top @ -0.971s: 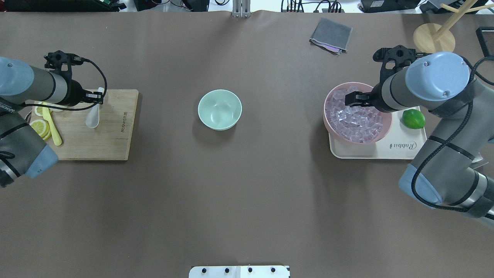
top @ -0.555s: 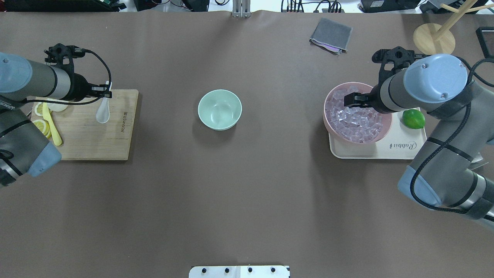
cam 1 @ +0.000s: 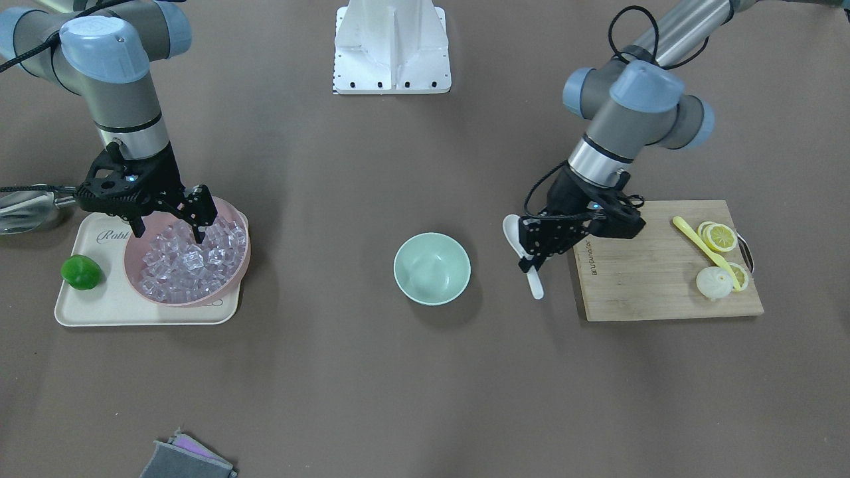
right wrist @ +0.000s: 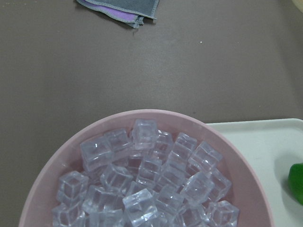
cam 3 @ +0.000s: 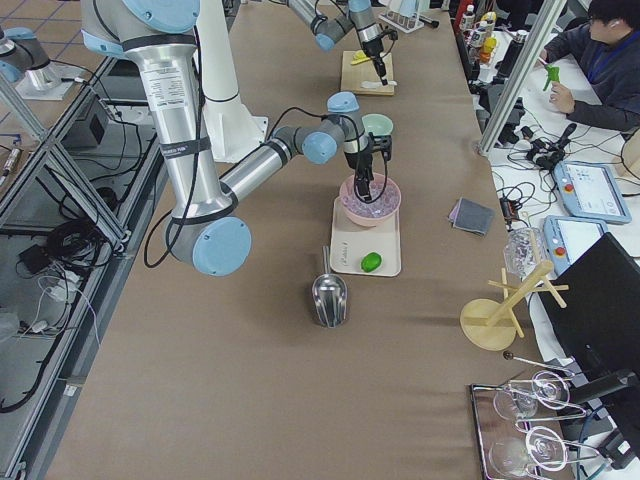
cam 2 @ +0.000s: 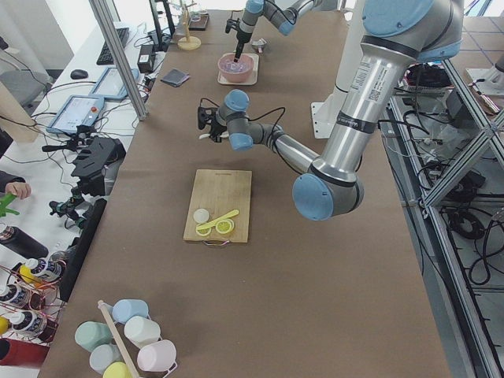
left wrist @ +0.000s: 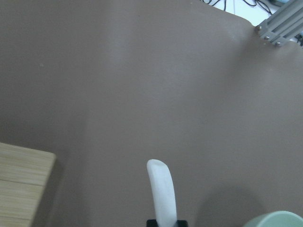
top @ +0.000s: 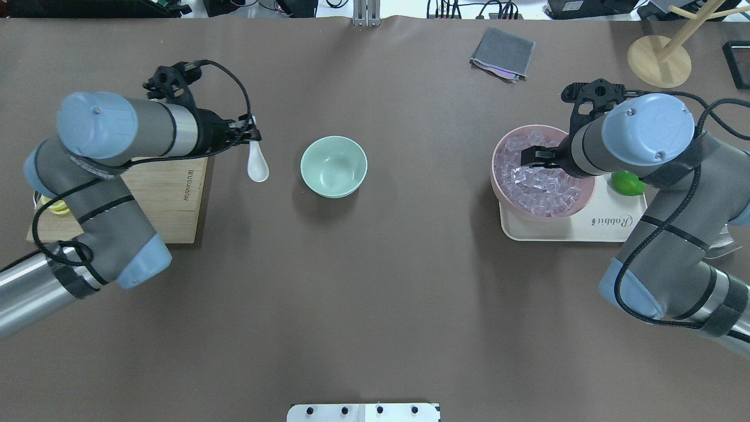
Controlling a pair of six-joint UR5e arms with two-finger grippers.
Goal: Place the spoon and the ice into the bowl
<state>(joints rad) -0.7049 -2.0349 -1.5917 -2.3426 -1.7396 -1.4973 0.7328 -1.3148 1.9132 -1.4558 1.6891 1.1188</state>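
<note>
Far left of the bowl point(top: 334, 166), the overhead view gives us the board point(top: 170, 205), largely covered by the left arm. The front-facing view shows the lemon slices point(cam 1: 720, 237) and yellow utensil point(cam 1: 704, 244) lying on it.

Between board and bowl, over bare table, we find the left gripper point(top: 252, 133), its jaws clamped tight on the handle of the spoon point(top: 256, 167). From above, the scoop hangs out on the robot's side of the fingers, just left of the bowl's rim and not touching it. The front-facing view adds the handle end poking out on the far side. The left wrist camera offers us that handle end and a sliver of the bowl's rim in its lower right corner.

Right of the bowl stands the pink bowl point(top: 497, 176) on the tray point(top: 562, 234), heaped with ice point(top: 542, 186). The right gripper point(cam 1: 169, 229) hangs over it, jaws spread wide and gripping nothing. In the front-facing view one fingertip point(cam 1: 199, 232) reaches down among the cubes on the bowl's side, the other out by the pink rim farthest from the bowl, so the ice lies directly beneath and between them. The right wrist camera shows us the cubes close up but no fingers.

Farther right, the lime point(cam 1: 81, 272) sits on the tray, half hidden by the arm from above. Beyond it lies the steel scoop point(cam 1: 23, 209), which the overhead view shows only in part.
</note>
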